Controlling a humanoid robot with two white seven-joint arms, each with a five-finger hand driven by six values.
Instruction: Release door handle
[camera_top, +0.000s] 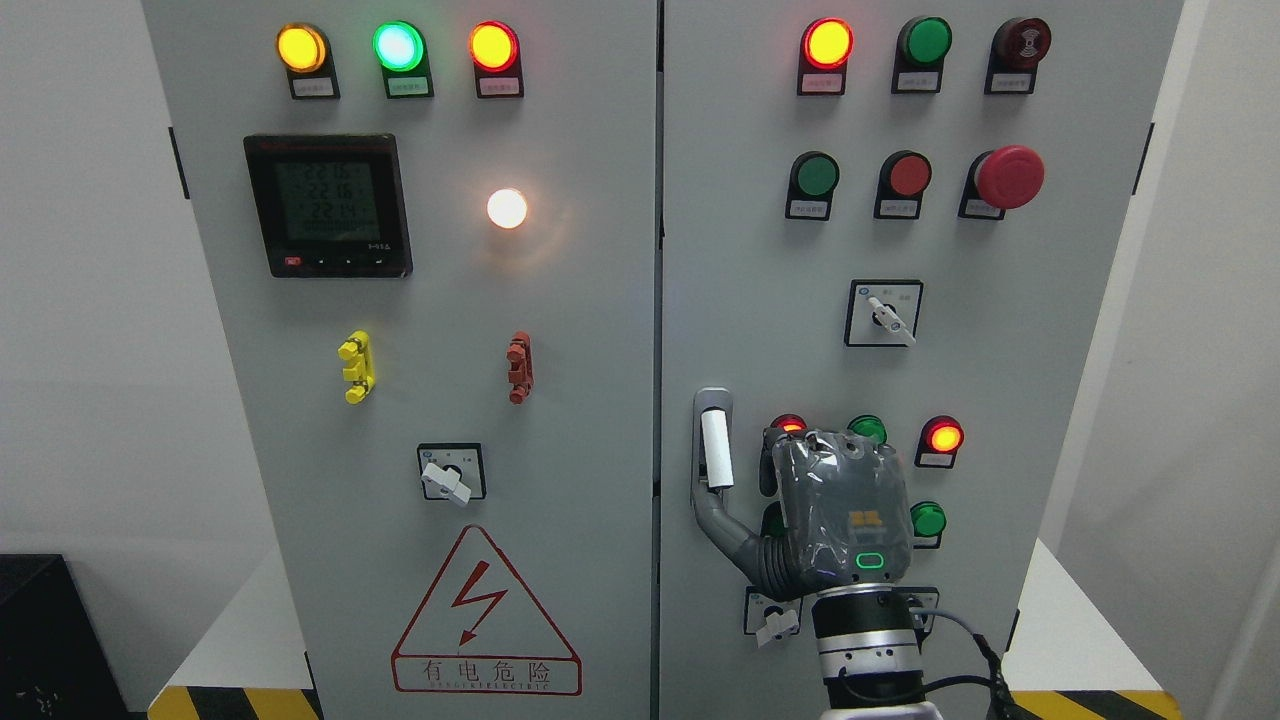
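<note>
The door handle (715, 448) is a white grip on a grey plate at the left edge of the right cabinet door (1000, 250), standing upright. My right hand (760, 480), wrapped in grey covering, is just right of the handle with its back to the camera. Its thumb (728, 528) reaches left to the handle's lower end and touches or nearly touches it. The other fingers are curled in in front of the panel, off the grip, so the hand holds nothing. The left arm is out of view.
Indicator lamps (944, 437), push buttons and a rotary switch (884, 313) surround the hand on the right door. A red emergency stop (1010, 177) sits higher up. The left door (450, 600) carries a meter (328, 206), lamps and a warning triangle.
</note>
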